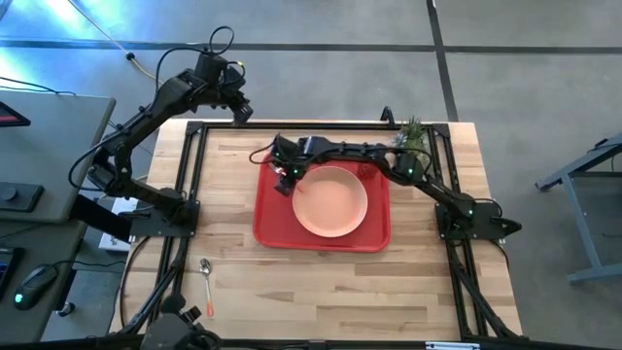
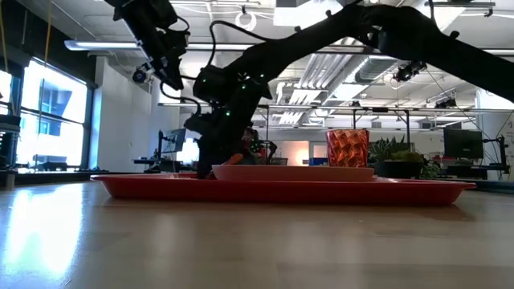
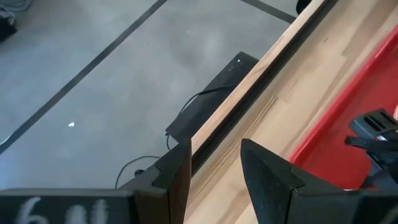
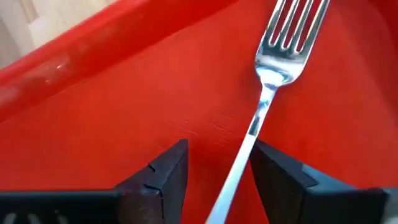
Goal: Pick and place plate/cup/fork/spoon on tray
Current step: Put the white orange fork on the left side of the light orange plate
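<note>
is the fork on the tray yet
On the tray: the silver-tined fork lies on the red plastic tray, between the open right gripper's fingers.

**Four cameras, one table**

One camera looks straight down on the whole table [image 1: 330,282]; another sights level across it. Wrist cameras sit close: the left faces the table edge, the right the tray [image 4: 112,118], which all four views share.
</note>
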Controlling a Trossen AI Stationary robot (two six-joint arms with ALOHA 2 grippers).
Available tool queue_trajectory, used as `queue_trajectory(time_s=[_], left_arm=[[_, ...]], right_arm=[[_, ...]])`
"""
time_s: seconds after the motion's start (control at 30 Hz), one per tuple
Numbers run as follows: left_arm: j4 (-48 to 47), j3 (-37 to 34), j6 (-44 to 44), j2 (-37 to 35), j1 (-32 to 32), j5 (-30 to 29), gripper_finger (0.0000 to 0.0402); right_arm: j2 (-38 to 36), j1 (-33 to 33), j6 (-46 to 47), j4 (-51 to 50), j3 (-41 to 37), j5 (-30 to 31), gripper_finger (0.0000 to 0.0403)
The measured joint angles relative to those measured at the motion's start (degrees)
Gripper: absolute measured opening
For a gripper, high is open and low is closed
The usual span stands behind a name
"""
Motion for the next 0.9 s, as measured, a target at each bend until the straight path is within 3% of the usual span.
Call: queue_trajectory(time_s=[0.13, 0.27, 0.33, 0.57, 0.73, 0.9], left_arm=[[-0.39, 0.00, -0.96, 0.00, 0.79, 0.27, 0.0131], [-0.53, 0.00, 0.14, 0.00, 1.19, 1.88, 0.0131], [-0.63, 0.00, 1.25, 0.00, 1.50, 1.95, 0.0131], [-2.50, 0.00, -0.49, -0.34, 3.35, 1.91, 0.0131], [-3.51, 0.00, -2.36, -1.28, 3.84, 2.06, 0.0131], [-3.60, 0.00, -2.99, -1.70, 3.84, 2.91, 0.0131]], right_arm=[[0.62, -0.07, -0.80, -2.38, 3.20, 2.85, 0.0124], [0.45, -0.64, -0.59, -5.15, 6.00, 3.97, 0.0033], [0.22, -1.03, -0.64, -6.21, 7.50, 4.89, 0.0010], [-2.41, -2.95, -0.37, -6.07, 7.88, 4.96, 0.0004], [-2.59, -4.65, 4.53, -6.76, 7.82, -2.42, 0.0026], [-1.58, -4.16, 4.21, -7.26, 7.79, -3.67, 0.0072]])
